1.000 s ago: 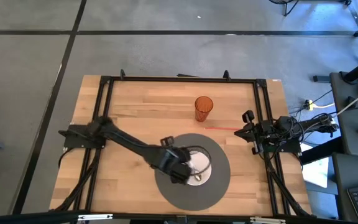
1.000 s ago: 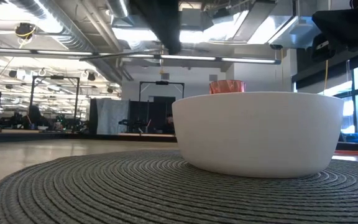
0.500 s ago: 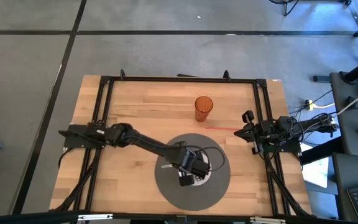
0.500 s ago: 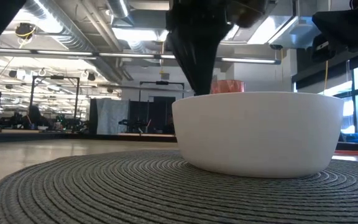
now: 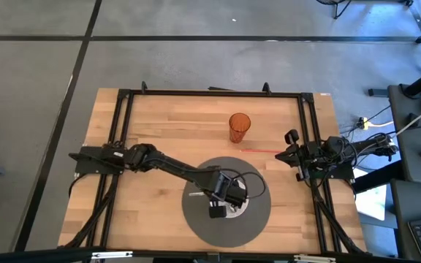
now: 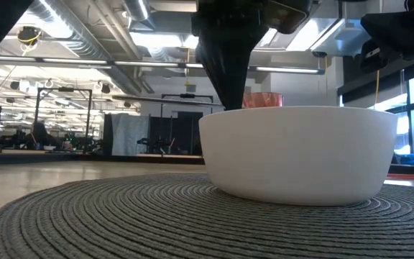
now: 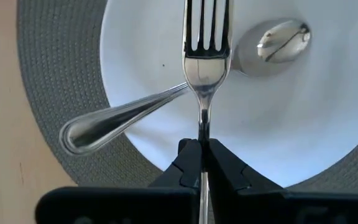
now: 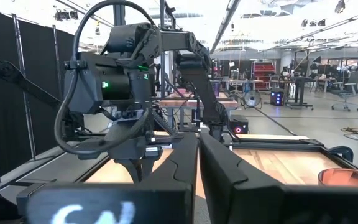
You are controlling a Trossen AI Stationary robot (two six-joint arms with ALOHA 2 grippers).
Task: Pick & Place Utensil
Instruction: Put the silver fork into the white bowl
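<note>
My left gripper (image 7: 199,144) hangs over the white bowl (image 7: 328,124) and is shut on a silver fork (image 7: 204,62), whose tines point forward over the bowl. A silver spoon (image 7: 123,115) lies in the bowl, its handle resting over the rim. The bowl (image 5: 236,203) stands on a round grey placemat (image 5: 196,219). In the low view the left gripper (image 6: 225,79) comes down behind the bowl's (image 6: 300,151) rim and the fork is hidden. My right gripper (image 8: 197,158) is shut and waits at the table's right edge (image 5: 296,155). My left gripper pinches the fork's handle (image 7: 202,127) just behind the neck, between its two fingers. It comes from above, pointing down, with the fingers across the handle. The fork lies roughly level between the fingers, tines forward over the bowl's inside; whether the tines touch the bowl I cannot tell.
An orange cup (image 5: 240,126) stands behind the placemat toward the far edge, also showing past the bowl (image 6: 262,99). A thin red stick (image 5: 258,151) lies on the wood to the right of the cup. Black frame rails (image 5: 123,146) run along the table's sides.
My left gripper has moved from the placemat's left part toward the right and down, over the bowl, carrying the fork. In the low view it has dropped from the picture's top to the bowl's rim. In the last half second it has hardly moved.
</note>
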